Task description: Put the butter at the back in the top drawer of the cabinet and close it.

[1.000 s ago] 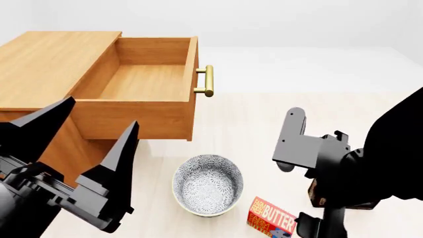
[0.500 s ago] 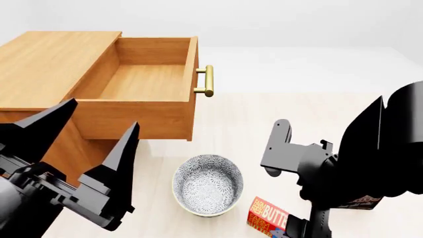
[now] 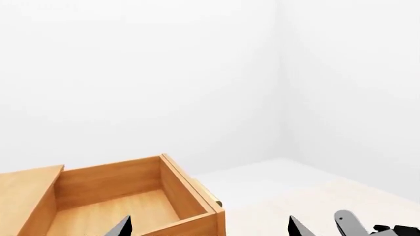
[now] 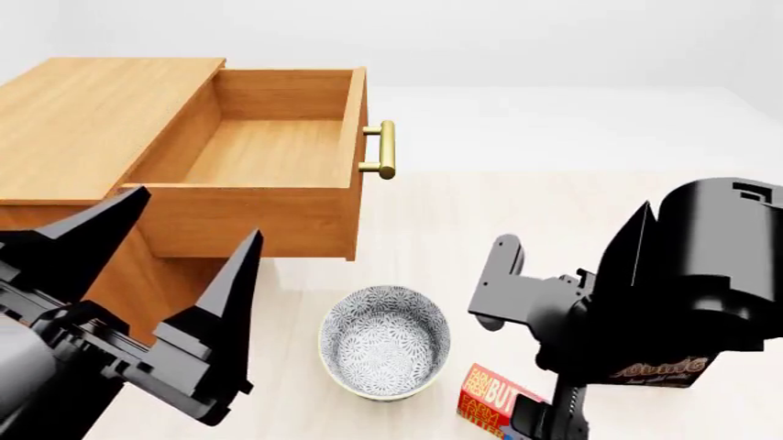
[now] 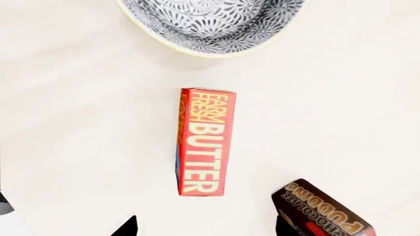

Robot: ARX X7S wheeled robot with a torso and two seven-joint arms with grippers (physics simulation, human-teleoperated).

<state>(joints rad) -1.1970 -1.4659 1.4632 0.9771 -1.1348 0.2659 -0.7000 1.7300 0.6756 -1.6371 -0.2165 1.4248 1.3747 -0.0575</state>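
Right wrist view: one butter (image 5: 202,141), one bowl (image 5: 210,24)

The right arm (image 4: 612,312) has swung left and down over the butter (image 4: 490,396), covering more of its label, and now hides most of the pudding box (image 4: 661,371).

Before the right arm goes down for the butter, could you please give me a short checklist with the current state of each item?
1. Top drawer open, with nothing in the part that shows: ok.
2. Butter lying flat, apart from the bowl and the pudding box: ok.
3. Right pincer open, its tips to either side of the carton's near end: ok.
4. Right pincer touching the carton: not yet.
5. Left pincer open and holding nothing: ok.
6. Height left above the carton: cannot tell.
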